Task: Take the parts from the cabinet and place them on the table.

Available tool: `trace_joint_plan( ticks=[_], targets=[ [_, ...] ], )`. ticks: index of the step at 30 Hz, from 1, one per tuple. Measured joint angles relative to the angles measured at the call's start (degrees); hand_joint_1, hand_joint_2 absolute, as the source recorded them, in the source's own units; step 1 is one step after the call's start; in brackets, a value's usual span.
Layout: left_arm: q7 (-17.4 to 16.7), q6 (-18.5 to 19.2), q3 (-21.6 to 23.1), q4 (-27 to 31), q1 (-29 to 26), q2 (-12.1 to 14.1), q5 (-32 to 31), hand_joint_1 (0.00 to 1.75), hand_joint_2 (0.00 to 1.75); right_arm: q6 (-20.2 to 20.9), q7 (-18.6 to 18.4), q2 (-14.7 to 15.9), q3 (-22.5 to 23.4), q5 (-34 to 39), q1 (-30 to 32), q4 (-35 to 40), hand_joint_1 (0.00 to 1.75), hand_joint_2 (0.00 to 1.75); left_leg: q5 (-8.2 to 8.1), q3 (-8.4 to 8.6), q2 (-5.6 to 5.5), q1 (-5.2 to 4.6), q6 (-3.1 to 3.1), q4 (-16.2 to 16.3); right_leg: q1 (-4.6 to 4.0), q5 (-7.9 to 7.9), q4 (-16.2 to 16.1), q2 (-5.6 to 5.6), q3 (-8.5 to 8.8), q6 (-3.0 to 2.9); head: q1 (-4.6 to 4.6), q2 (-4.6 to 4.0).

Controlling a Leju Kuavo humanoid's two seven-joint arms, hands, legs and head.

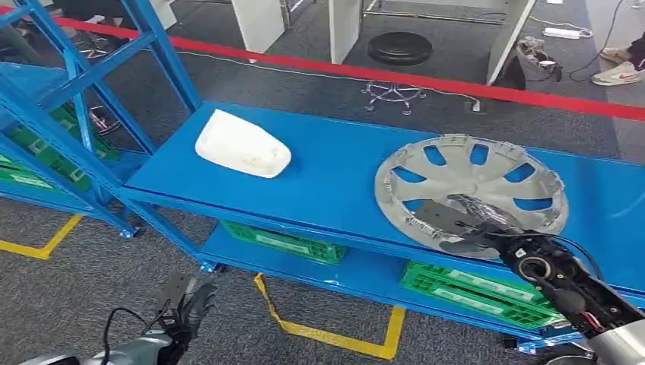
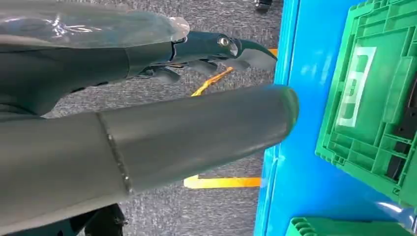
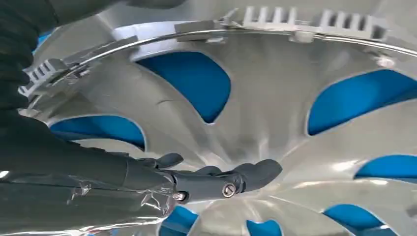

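Observation:
A silver hubcap [image 1: 487, 171] lies inner face up on the blue cabinet shelf [image 1: 335, 182], towards its right end and at the front edge. My right hand [image 1: 475, 220] rests on the hubcap's near rim. In the right wrist view its fingers [image 3: 246, 174] stretch across the spokes of the hubcap [image 3: 275, 108], and I cannot tell whether they grip it. A white moulded part [image 1: 242, 144] sits alone further left on the same shelf. My left hand [image 1: 186, 304] hangs low over the carpet in front of the cabinet, fingers apart and holding nothing; the left wrist view shows that left hand [image 2: 147, 98] up close.
Green crates [image 1: 285, 242] [image 1: 471, 293] stand on the lower shelf, one green crate [image 2: 373, 98] near my left hand. Blue rack uprights [image 1: 76, 76] rise at the left. Yellow floor tape [image 1: 342, 338] marks the carpet. A red line [image 1: 380, 76] and a black stool [image 1: 399, 49] lie beyond.

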State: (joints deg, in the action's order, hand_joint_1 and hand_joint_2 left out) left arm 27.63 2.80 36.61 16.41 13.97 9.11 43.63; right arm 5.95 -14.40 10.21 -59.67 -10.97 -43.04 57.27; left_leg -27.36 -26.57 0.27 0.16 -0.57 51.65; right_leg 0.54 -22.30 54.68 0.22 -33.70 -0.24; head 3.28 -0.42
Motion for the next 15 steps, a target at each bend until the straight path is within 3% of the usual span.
trace_joint_plan(
  ticks=[15],
  targets=[
    [0.13, -0.07, 0.0, 0.0, 0.08, 0.0, -0.17, 0.0, 0.0, -0.18, 0.0, -0.92, -0.2, -1.14, -0.81, -1.38, 0.0, 1.75, 0.0, 0.03, 0.02, 0.0, 0.0, 0.0, 0.0, 0.0, 0.0, 0.03, 0.0, 0.0, 0.02, 0.0]
  ],
)
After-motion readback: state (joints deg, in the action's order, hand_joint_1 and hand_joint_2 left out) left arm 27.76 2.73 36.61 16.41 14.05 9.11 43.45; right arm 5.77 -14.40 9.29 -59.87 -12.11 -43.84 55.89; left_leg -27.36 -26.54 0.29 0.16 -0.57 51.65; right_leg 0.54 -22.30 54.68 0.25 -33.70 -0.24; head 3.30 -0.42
